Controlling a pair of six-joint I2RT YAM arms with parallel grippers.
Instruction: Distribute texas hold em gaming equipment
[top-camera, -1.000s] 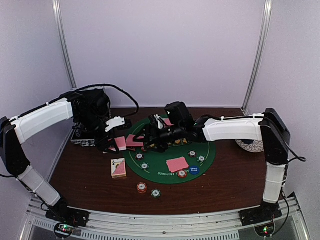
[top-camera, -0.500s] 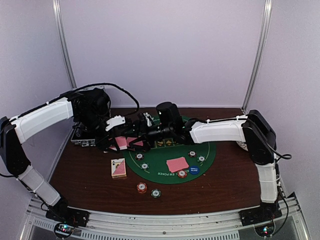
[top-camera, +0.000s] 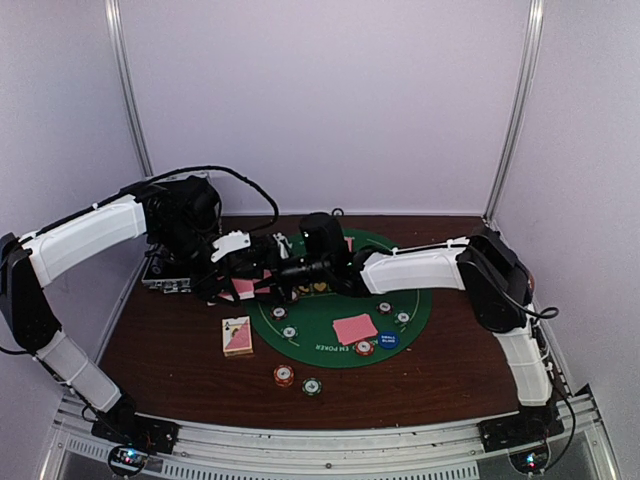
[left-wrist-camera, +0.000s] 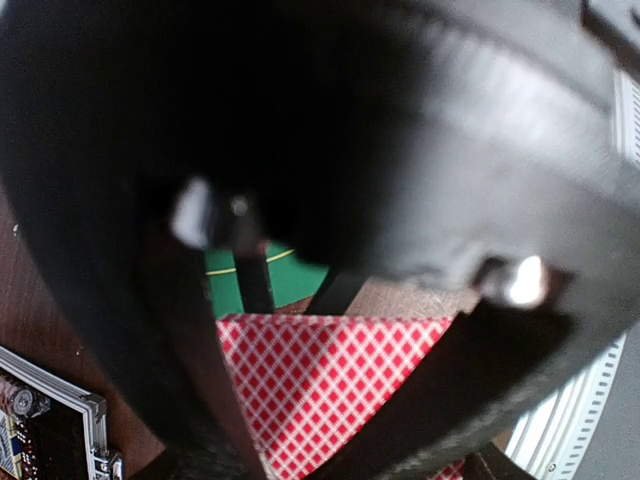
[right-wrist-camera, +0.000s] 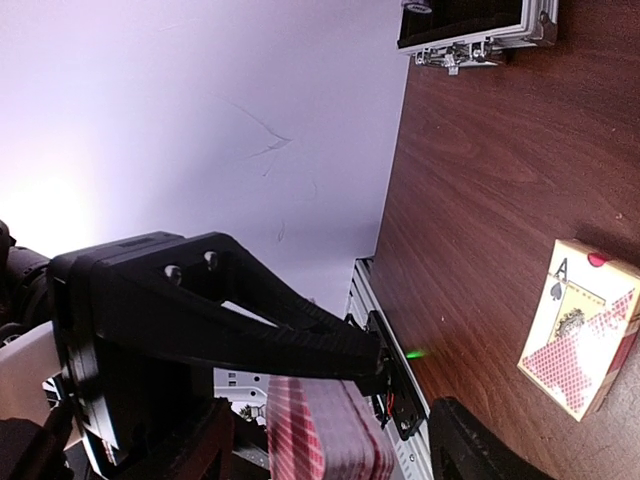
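1. Eight small striped poker chips (top-camera: 284, 375): six on the green mat (top-camera: 316, 318), two on the table (top-camera: 440, 370).
2. One blue marker disc (top-camera: 388, 340).
3. One card box (top-camera: 237, 336).
4. One black case (top-camera: 165, 278).
5. Three lots of pink-backed cards (top-camera: 354, 328); the cards in each lot cannot be counted.
6. Two robot arms (top-camera: 85, 240).

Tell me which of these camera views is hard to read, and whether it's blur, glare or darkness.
Left wrist view: worst; the left gripper fills it as a dark, out-of-focus mass, only the checked cards reading clearly. Right wrist view: the wall glares white at left, the same cards blur, the card box is sharp. Top view: evenly lit, small things soft.
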